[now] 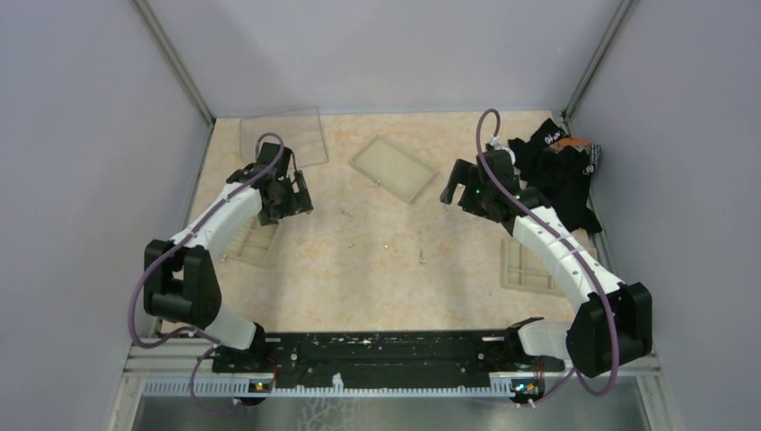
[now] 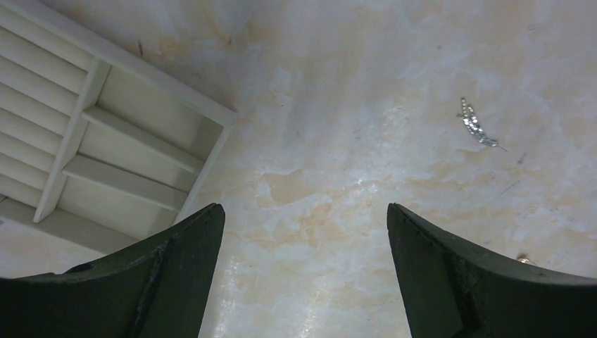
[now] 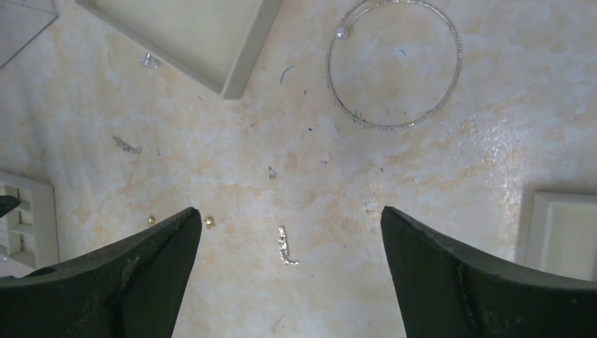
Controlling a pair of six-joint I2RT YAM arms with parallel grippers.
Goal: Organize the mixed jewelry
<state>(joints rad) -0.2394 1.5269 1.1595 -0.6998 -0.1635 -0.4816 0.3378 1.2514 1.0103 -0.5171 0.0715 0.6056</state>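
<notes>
the table [image 1: 359,296] is shut in by grey walls on the left, right and far sides. a black cloth heap [image 1: 556,166] fills its far right corner. a flat tray [image 1: 393,168] lies askew at the far middle between the two arms, and a clear lid [image 1: 283,135] sits by the far left edge. a compartmented tray lies partly under each forearm, one on the left [image 1: 256,244] and one on the right [image 1: 529,265]. the widest bare stretch is the middle of the table, towards the bases.

the left gripper [image 2: 303,211] hangs over bare tabletop, its fingers [image 2: 190,246] spread wide with nothing between them. in its wrist view a compartmented tray's corner [image 2: 210,156] lies just ahead of the finger on the view's left. a small sparkly strip [image 2: 477,127] lies ahead and to the right, well apart from the other finger, and a tiny gold speck [image 2: 524,259] shows at that finger's outer edge.

the right gripper [image 3: 290,211] is also wide open and holds nothing. a short sparkly bar [image 3: 285,246] lies on the table in the gap between its fingers, touching neither. a gold stud [image 3: 208,222] sits just beside the tip on the view's left. the silvery loop [image 3: 394,127], with a pale bead at one end, lies flat well ahead, near the corner of a shallow tray [image 3: 239,63]
</notes>
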